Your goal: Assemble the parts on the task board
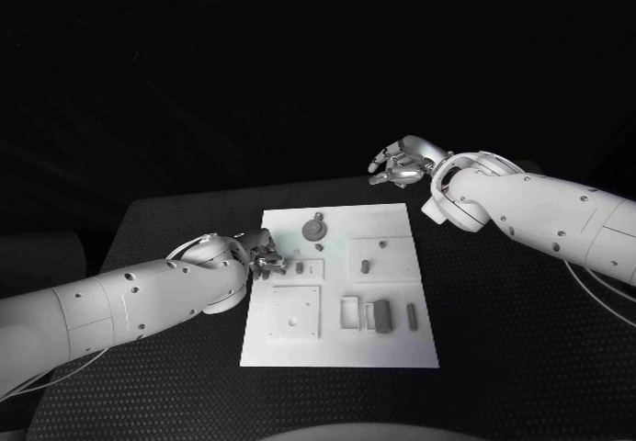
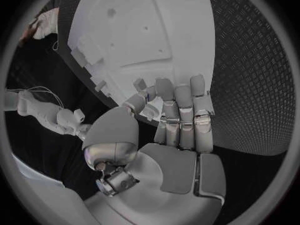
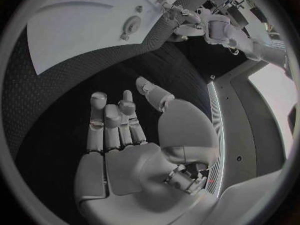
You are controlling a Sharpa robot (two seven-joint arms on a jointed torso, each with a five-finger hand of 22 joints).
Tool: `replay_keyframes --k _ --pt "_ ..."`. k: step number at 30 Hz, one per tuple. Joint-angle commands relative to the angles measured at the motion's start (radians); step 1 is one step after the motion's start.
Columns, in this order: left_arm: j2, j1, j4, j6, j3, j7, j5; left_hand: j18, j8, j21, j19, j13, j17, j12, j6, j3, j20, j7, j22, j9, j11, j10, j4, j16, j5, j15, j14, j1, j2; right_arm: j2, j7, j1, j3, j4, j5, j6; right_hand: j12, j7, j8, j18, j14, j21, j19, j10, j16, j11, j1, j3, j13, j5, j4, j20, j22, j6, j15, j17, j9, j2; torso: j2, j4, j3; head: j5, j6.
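Note:
The white task board (image 1: 338, 347) lies in the middle of the table. On it are a round grey part (image 1: 314, 228), a small part (image 1: 300, 268) by the left edge, a slotted piece (image 1: 363, 266), and two dark upright parts (image 1: 383, 314) beside a frame (image 1: 350, 312). My left hand (image 1: 255, 254) is at the board's left edge (image 2: 137, 30), its fingers (image 2: 181, 105) close together and the thumb near them; whether it pinches anything is hidden. My right hand (image 1: 402, 163) hovers beyond the board's far right corner, fingers (image 3: 109, 120) apart and the palm empty.
A square plate (image 1: 294, 312) with small holes sits in the board's near left area. Black textured table (image 1: 504, 349) surrounds the board on all sides. The round part (image 3: 131, 24) and board (image 3: 81, 25) lie nearer to me than my right hand.

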Motion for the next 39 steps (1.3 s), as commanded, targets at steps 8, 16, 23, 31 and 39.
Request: replay_keyframes --k 8,16,23,31,39 --pt "-0.013 -0.01 0.012 -0.05 -0.007 -0.004 0.01 0.002 0.003 0.009 -0.001 0.001 0.0 0.01 0.084 0.01 -0.008 -0.076 0.027 0.004 -0.024 -0.023 -0.004 0.007 0.003 -0.005 0.007 0.012 0.016 -0.003 0.007 -0.001 0.0 0.002 -0.001 0.011 0.005 0.016 -0.004 0.012 0.003 -0.004 0.003 -0.009 0.006 0.0 -0.003 -0.001 -0.001 -0.002 -0.002 0.003 0.011 0.011 -0.005 -0.002 0.001 0.004 0.0 0.0004 -0.0002 0.0 0.0" --pt "-0.019 -0.012 0.02 -0.085 -0.007 0.003 0.025 0.002 0.004 0.012 -0.001 0.002 0.0 0.012 0.085 0.011 -0.009 -0.076 0.027 0.006 -0.024 -0.023 -0.004 0.008 0.006 -0.006 0.008 0.014 0.015 -0.004 0.007 -0.001 0.0 0.003 -0.001 0.011 0.005 0.016 -0.004 0.012 0.003 -0.004 0.003 -0.009 0.006 0.0 -0.003 -0.001 -0.002 -0.002 -0.002 0.003 0.011 0.011 -0.005 -0.002 0.002 0.003 0.0 0.0002 -0.0006 0.0 0.0" --pt "-0.029 -0.017 0.031 -0.098 -0.007 0.011 0.042 0.002 0.004 0.013 -0.001 0.002 -0.001 0.013 0.085 0.011 -0.009 -0.077 0.027 0.006 -0.024 -0.024 -0.004 0.009 0.006 -0.006 0.009 0.015 0.014 -0.005 0.007 -0.001 0.0 0.002 -0.001 0.011 0.005 0.016 -0.004 0.012 0.003 -0.004 0.003 -0.009 0.006 0.0 -0.003 -0.001 -0.002 -0.002 -0.002 0.003 0.011 0.011 -0.005 -0.002 0.002 0.004 0.0 0.0004 -0.0009 0.0 -0.001" --pt "-0.035 -0.018 0.04 -0.127 -0.007 0.035 0.055 0.002 0.003 0.014 -0.001 0.002 -0.001 0.014 0.085 0.011 -0.009 -0.077 0.027 0.007 -0.024 -0.024 -0.003 0.009 0.006 -0.006 0.009 0.015 0.013 -0.005 0.007 -0.001 0.0 0.002 -0.001 0.011 0.005 0.016 -0.004 0.012 0.003 -0.004 0.003 -0.009 0.006 0.0 -0.004 -0.001 -0.002 -0.002 -0.002 0.003 0.011 0.011 -0.005 -0.002 0.002 0.004 0.0 0.0001 -0.0005 0.001 -0.001" --pt "-0.046 -0.021 0.047 -0.172 -0.006 0.057 0.058 0.002 0.003 0.016 -0.002 0.002 -0.001 0.015 0.085 0.011 -0.009 -0.077 0.027 0.008 -0.024 -0.025 -0.003 0.009 0.007 -0.006 0.009 0.016 0.013 -0.006 0.007 -0.001 0.0 0.002 -0.001 0.011 0.005 0.016 -0.004 0.012 0.003 -0.004 0.003 -0.009 0.006 0.0 -0.004 -0.001 -0.002 -0.002 -0.002 0.003 0.011 0.011 -0.004 -0.002 0.002 0.004 0.0 -0.0002 0.0001 0.002 -0.002"
